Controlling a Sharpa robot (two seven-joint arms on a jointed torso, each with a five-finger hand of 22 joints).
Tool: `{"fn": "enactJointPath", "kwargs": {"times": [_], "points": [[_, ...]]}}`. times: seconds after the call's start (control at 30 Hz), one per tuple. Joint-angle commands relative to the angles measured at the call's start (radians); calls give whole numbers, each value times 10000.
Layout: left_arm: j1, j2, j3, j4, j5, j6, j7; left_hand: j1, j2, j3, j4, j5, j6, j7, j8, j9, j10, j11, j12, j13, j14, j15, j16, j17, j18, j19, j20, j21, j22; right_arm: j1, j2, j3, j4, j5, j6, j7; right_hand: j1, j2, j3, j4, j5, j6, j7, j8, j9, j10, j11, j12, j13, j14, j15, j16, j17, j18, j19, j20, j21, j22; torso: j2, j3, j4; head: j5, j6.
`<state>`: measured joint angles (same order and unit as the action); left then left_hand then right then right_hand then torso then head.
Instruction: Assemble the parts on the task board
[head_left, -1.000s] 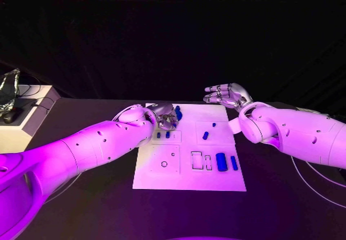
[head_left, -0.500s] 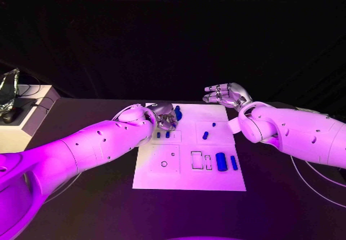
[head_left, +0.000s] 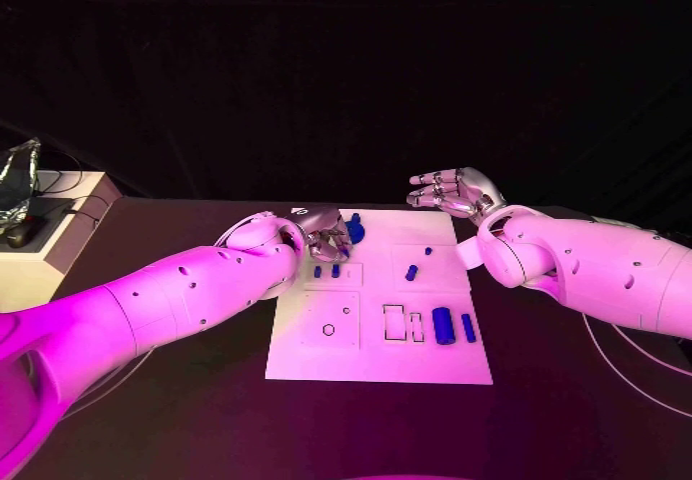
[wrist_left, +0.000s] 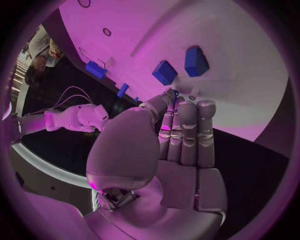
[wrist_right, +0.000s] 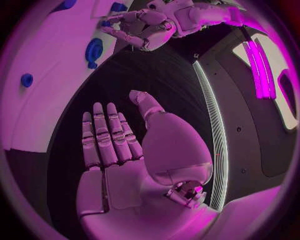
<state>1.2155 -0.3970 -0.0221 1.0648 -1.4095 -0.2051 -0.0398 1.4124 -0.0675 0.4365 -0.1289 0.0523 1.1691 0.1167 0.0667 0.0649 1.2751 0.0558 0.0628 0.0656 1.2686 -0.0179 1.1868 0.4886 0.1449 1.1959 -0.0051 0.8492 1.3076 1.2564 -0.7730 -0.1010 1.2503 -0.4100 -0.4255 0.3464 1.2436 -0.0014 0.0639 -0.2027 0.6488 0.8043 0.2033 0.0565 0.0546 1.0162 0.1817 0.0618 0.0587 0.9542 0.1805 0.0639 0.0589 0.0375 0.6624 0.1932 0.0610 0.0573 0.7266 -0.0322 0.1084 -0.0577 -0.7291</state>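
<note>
The white task board (head_left: 378, 345) lies mid-table with small blue parts on it. My left hand (head_left: 327, 239) hovers over its far left corner, fingertips beside a round blue part (head_left: 355, 231). From the right wrist, that round part (wrist_right: 94, 50) lies on the board a little apart from the left hand (wrist_right: 145, 27). In the left wrist view the fingers (wrist_left: 189, 131) lie side by side with the thumb against them, and a blue sliver (wrist_left: 175, 93) shows at their tips. Whether it is pinched is unclear. My right hand (head_left: 453, 190) is raised beyond the board's far right corner, holding nothing.
Two small blue parts (head_left: 326, 270) stand just near of the left hand. Another (head_left: 411, 271) sits mid-board, and two longer ones (head_left: 453, 325) lie at the near right. A white box (head_left: 43, 245) with cables stands at the table's left edge.
My left hand and forearm have shifted slightly left and toward me, showing more of the round blue part. The right hand has stayed still.
</note>
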Motion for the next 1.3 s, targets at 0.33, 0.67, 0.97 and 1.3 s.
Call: {"fn": "enactJointPath", "kwargs": {"times": [0.33, 0.67, 0.97, 1.3], "points": [[9, -839, 439, 1028, 900, -214, 78, -57, 18, 45, 10, 41, 44, 35, -46, 7, 62, 17, 2, 7, 59, 6, -54, 17, 88, 93, 15, 98, 510, 2, -50, 5, 22, -80, 51, 144, -113, -7, 46, 8, 32, 78, 245, -24, 11, 63, -1, -34, -14, 27, -21, -60, -10, -192, -37, -4, -34, -9, -20, -4, 13, 33, -9], [6, -1158, 516, 1127, 1031, -65, -23, -36, 18, 47, 17, 40, 36, 50, -46, 7, 53, 24, 3, 8, 61, 8, -73, 26, 86, 84, 13, 109, 506, 0, -59, 4, 10, -80, 66, 143, -113, -7, 46, 8, 32, 78, 245, -24, 11, 63, -1, -34, -14, 27, -21, -60, -10, -192, -37, -4, -34, -9, 7, -6, -5, 60, 0], [-14, -1042, 519, 842, 883, 44, -61, -25, 17, 47, 29, 38, 3, 58, -49, 4, 24, 36, 2, 7, 45, 17, -85, 41, 82, 67, 10, 106, 502, -1, -48, 4, 13, -80, 69, 144, -113, -7, 46, 8, 32, 78, 245, -24, 11, 63, -1, -34, -14, 27, -21, -60, -10, -192, -37, -4, -34, -9, 16, 8, -5, 76, -21], [-77, -787, 499, 410, 752, 312, -120, -27, -2, 34, 39, 37, -16, 61, -50, 4, 7, 42, 2, 7, 40, 21, -86, 55, 80, 60, 9, 107, 500, -1, -28, 4, 14, -80, 66, 146, -113, -7, 46, 8, 32, 78, 245, -24, 11, 63, -1, -34, -14, 27, -21, -60, -10, -192, -37, -4, -34, -9, 16, 21, -17, 86, -31]]}}
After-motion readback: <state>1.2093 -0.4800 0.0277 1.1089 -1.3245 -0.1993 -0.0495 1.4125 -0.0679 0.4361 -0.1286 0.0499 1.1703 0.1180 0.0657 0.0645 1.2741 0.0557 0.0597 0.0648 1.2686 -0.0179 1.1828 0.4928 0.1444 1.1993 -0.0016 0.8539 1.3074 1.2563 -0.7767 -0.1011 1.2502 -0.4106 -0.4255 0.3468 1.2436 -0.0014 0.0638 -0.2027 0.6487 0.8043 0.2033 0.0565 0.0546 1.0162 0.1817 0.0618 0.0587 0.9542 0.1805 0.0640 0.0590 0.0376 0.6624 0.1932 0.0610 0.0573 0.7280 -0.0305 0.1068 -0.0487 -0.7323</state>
